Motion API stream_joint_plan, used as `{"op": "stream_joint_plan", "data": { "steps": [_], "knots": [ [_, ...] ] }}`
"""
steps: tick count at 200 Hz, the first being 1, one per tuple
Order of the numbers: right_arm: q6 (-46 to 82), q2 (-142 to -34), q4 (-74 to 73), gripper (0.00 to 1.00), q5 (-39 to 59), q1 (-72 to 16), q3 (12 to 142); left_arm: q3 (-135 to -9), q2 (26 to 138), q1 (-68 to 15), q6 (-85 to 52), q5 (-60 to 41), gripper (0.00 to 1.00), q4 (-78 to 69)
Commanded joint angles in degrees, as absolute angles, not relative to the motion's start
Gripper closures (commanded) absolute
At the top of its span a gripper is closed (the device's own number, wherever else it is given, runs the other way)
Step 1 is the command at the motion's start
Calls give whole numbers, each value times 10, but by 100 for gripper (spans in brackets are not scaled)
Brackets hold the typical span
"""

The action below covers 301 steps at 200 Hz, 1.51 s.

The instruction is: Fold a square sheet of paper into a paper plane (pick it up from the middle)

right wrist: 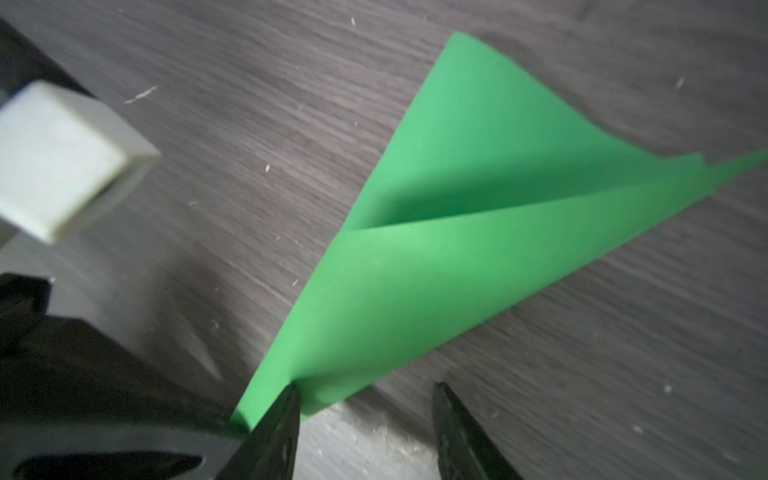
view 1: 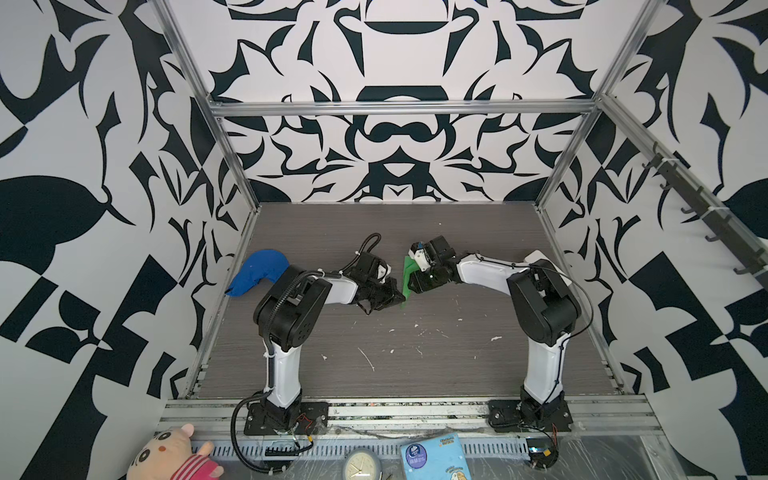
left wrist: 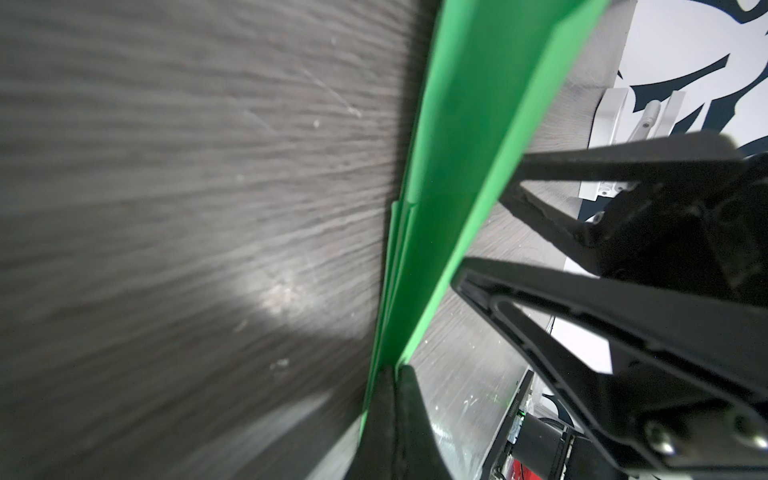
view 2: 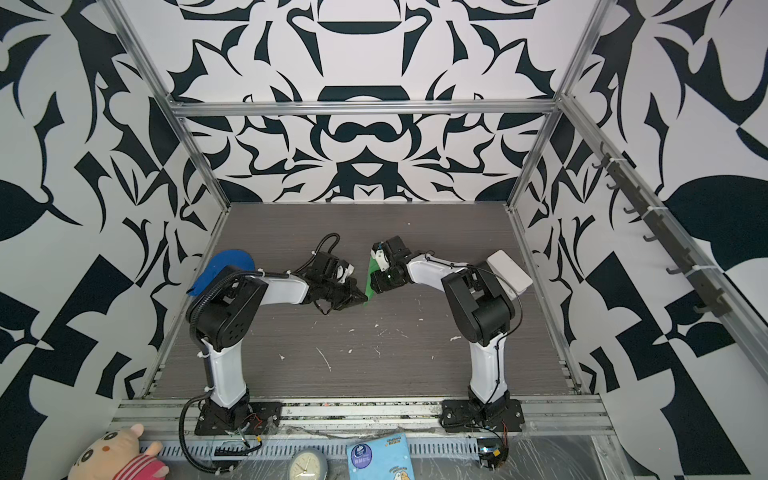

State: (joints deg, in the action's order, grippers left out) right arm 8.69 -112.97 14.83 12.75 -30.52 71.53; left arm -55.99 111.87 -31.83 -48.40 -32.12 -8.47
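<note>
Where the two arms meet over the dark table, a blue cap lies well apart on the left, partly hidden behind the left arm. Little white scraps dot the wood. In both top views the green paper plane is between the two grippers. The left gripper pinches its near end. The right gripper sits right against its other side.

In the left wrist view the paper plane runs away from the left gripper, whose jaws are squeezed tight on its folded edge. The right gripper is just beside it with jaws wide apart.

In the right wrist view the paper plane is a pointed wedge with one flap curled up. The right gripper is spread wide. One finger touches the paper's near edge, and the other is clear of it.
</note>
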Motion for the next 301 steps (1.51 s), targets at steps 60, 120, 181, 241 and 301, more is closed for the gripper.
{"op": "stream_joint_plan", "data": {
  "steps": [60,120,181,241,301],
  "knots": [
    [102,-1188,247,48,24,-336,708,-547,1140,-316,-492,-303,100,-62],
    [102,-1207,275,50,-11,-348,717,-549,1138,-316,-496,-303,100,-59],
    [109,-1216,296,52,-35,-352,722,-554,1069,-311,-468,-278,70,10],
    [132,-1214,284,54,-23,-352,720,-546,1014,-308,-468,-299,77,-42],
    [141,-1217,274,56,-2,-352,720,-585,1104,-310,-505,-341,95,-91]
  ]
}}
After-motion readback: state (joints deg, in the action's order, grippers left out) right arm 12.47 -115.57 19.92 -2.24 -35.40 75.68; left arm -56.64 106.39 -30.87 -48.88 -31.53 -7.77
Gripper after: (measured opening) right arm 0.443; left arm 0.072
